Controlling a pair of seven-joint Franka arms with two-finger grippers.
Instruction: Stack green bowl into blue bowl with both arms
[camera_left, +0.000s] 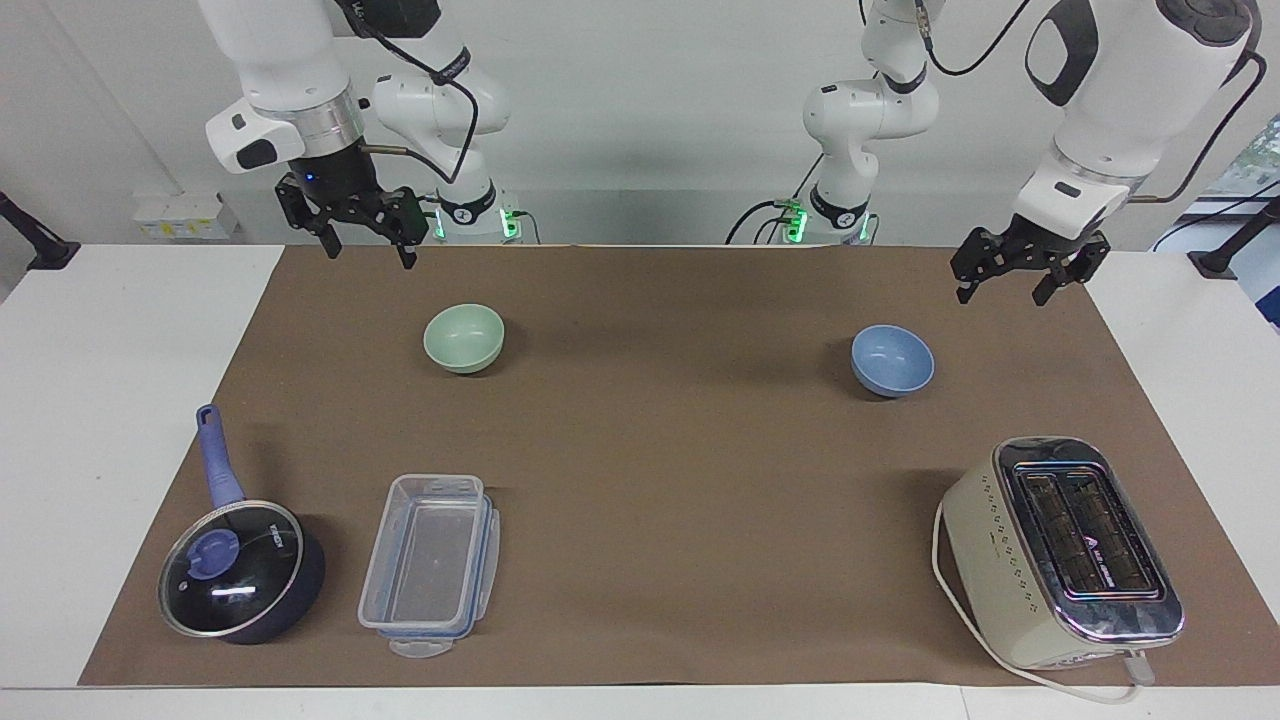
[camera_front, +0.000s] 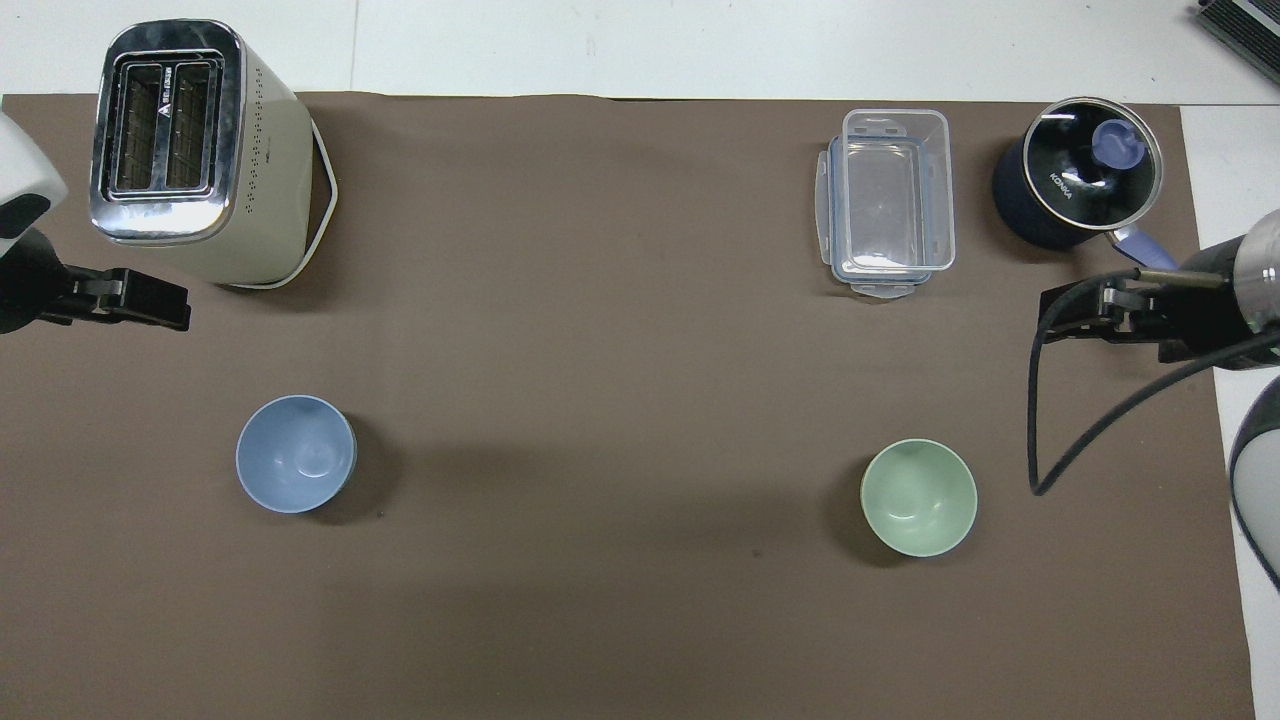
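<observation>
The green bowl (camera_left: 463, 338) (camera_front: 919, 497) stands upright and empty on the brown mat, toward the right arm's end. The blue bowl (camera_left: 892, 360) (camera_front: 295, 453) stands upright and empty toward the left arm's end, well apart from it. My right gripper (camera_left: 368, 252) (camera_front: 1047, 318) is open and empty, raised over the mat's edge at the right arm's end, clear of the green bowl. My left gripper (camera_left: 1003, 292) (camera_front: 178, 308) is open and empty, raised over the mat's edge at the left arm's end, clear of the blue bowl.
A cream toaster (camera_left: 1060, 550) (camera_front: 190, 150) stands farther from the robots than the blue bowl. A clear plastic container (camera_left: 430, 565) (camera_front: 888, 200) and a dark blue lidded saucepan (camera_left: 240, 570) (camera_front: 1075, 175) lie farther than the green bowl. The brown mat (camera_left: 680, 450) covers the table.
</observation>
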